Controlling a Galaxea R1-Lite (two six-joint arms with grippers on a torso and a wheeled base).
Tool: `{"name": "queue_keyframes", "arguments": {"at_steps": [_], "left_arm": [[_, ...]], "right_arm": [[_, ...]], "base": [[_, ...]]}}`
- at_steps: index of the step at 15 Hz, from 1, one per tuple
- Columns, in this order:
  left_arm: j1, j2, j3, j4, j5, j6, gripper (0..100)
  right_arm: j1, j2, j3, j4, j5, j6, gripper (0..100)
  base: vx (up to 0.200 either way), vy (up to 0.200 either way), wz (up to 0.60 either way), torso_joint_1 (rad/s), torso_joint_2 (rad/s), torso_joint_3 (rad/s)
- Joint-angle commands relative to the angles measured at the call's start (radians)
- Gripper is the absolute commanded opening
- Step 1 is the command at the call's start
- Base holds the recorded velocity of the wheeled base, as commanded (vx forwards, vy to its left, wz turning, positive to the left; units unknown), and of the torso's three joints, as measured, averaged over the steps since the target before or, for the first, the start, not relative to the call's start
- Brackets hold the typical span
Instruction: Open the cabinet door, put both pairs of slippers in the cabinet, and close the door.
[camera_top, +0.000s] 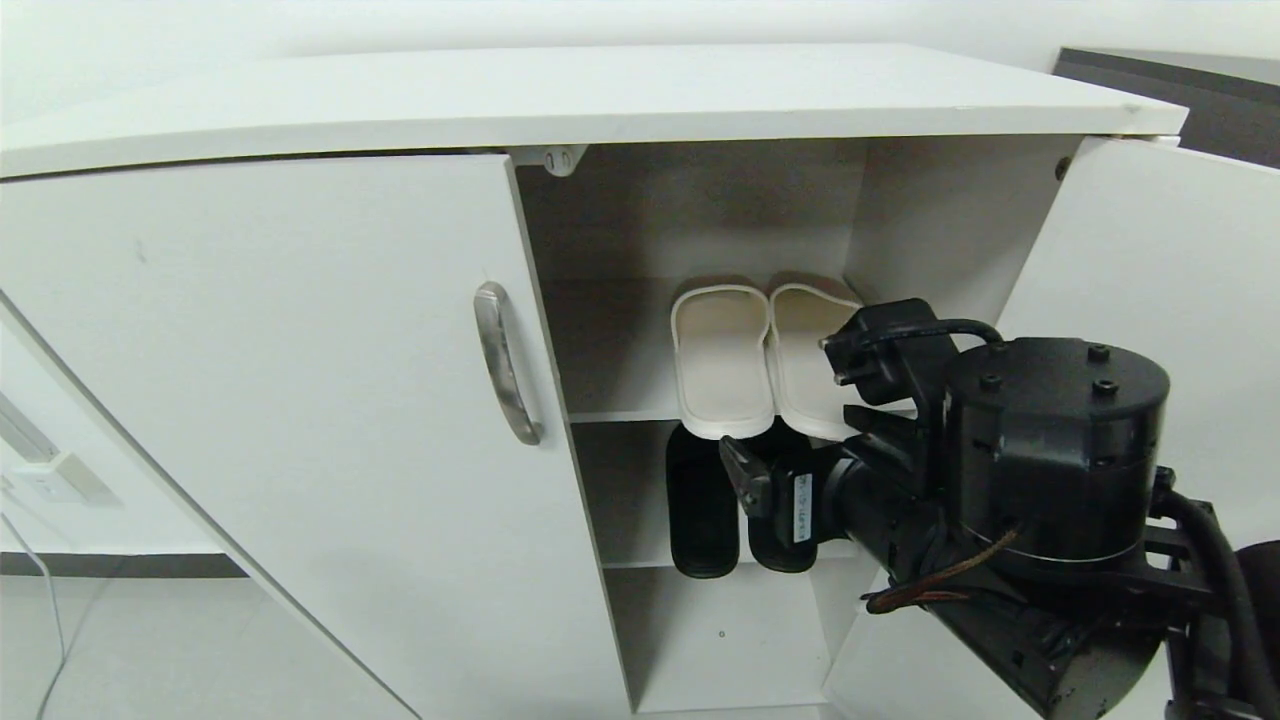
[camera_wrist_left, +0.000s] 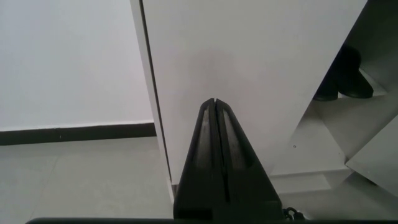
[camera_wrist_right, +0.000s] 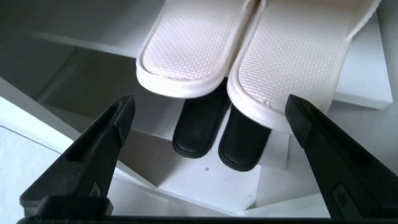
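1. White slippers (camera_top: 760, 360) lie side by side on the upper shelf (camera_top: 610, 350) of the cabinet (camera_top: 600, 90), with their heels overhanging its front edge. Black slippers (camera_top: 703, 510) are set on the shelf below (camera_top: 630, 500), heels also past the lip.
2. Both pairs are judged light, soft foam with textured soles. They are easily nudged, so contact is to be avoided.
3. Right tool (camera_wrist_right: 210, 106) is held released, jaws wide, just before the overhanging heels.
4. Left tool (camera_wrist_left: 214, 102) is clenched on nothing, low beside the closed left door (camera_top: 280, 380).
5. Open right door (camera_top: 1180, 300) is judged a stiff, light, hinged panel, best pushed on its flat face near the free edge.
6. Room is tight: the right arm appears to sit within the door's swing and would need to be drawn clear first.
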Motion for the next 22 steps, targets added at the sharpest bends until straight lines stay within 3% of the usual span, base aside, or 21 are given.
{"name": "queue_keyframes", "arguments": {"at_steps": [1,8,9,17,22], "left_arm": [[0.000,0.000,0.000,0.000,0.000,0.000,0],[0.000,0.000,0.000,0.000,0.000,0.000,0],[0.000,0.000,0.000,0.000,0.000,0.000,0],[0.000,0.000,0.000,0.000,0.000,-0.002,0],[0.000,0.000,0.000,-0.001,0.001,-0.002,0]], "right_arm": [[0.001,0.003,0.004,0.000,0.002,0.001,100],[0.001,0.006,0.021,0.000,0.005,0.004,100],[0.001,0.006,0.021,-0.003,0.005,0.004,0],[-0.008,0.017,0.056,-0.011,0.054,0.004,0],[-0.045,0.009,0.090,-0.014,0.103,-0.002,0]], "base": [[-0.200,0.000,0.00,0.002,0.00,0.002],[-0.200,0.000,0.00,0.005,0.00,0.000],[-0.200,0.000,0.00,-0.002,0.00,0.002],[-0.200,0.000,0.00,0.001,0.00,0.004],[0.000,0.000,0.00,0.000,0.00,0.000]]}}
